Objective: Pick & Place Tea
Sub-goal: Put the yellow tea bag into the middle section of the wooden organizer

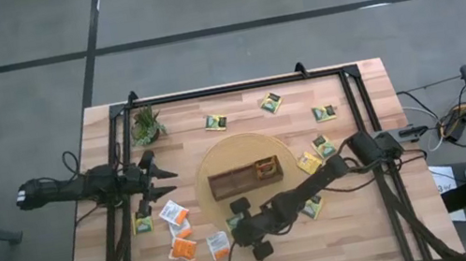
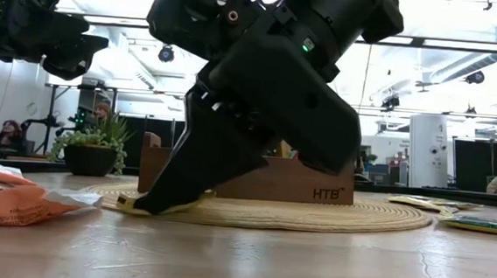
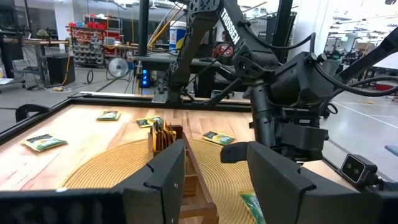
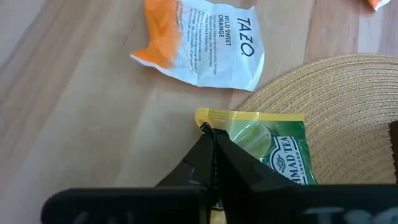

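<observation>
My right gripper (image 4: 211, 134) reaches to the near left rim of the round woven mat (image 1: 236, 149) and is shut on a yellow-green tea sachet (image 4: 267, 149), which lies on the mat's edge. A white-and-orange sachet (image 4: 205, 43) lies on the wood just beyond it. The wooden divided tray (image 1: 228, 183) stands in the middle of the mat, with sachets upright in one compartment (image 3: 160, 134). My left gripper (image 1: 165, 178) waits open at the table's left, level and pointing toward the tray. My right gripper pinches the sachet's yellow edge (image 4: 205, 118), close to a corner, between its two fingertips (image 2: 152, 204). The fingers slant down from the table's right side. The sachet lies flat, its far part on the mat's rim (image 2: 130, 203).
Orange and white sachets (image 1: 183, 248) lie in a cluster at the near left. Several yellow-green ones are scattered at the far side (image 1: 215, 122) and right (image 1: 324, 145). A small potted plant (image 1: 147, 124) stands at the far left corner. A black frame (image 1: 235, 87) borders the table.
</observation>
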Action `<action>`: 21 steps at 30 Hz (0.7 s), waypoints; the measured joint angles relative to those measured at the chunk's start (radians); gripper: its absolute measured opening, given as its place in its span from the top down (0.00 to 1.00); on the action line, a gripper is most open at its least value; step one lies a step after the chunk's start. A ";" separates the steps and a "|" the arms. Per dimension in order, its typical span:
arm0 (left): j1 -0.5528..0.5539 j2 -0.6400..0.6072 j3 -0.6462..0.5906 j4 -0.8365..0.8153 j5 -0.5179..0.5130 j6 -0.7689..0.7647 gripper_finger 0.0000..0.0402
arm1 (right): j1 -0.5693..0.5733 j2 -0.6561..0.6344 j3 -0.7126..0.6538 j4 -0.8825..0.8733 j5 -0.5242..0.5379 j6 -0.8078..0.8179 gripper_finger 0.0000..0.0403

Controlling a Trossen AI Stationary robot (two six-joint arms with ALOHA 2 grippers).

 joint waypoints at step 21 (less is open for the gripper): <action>0.000 0.002 0.000 0.000 0.000 0.000 0.58 | -0.010 -0.218 0.077 -0.290 0.055 0.175 0.98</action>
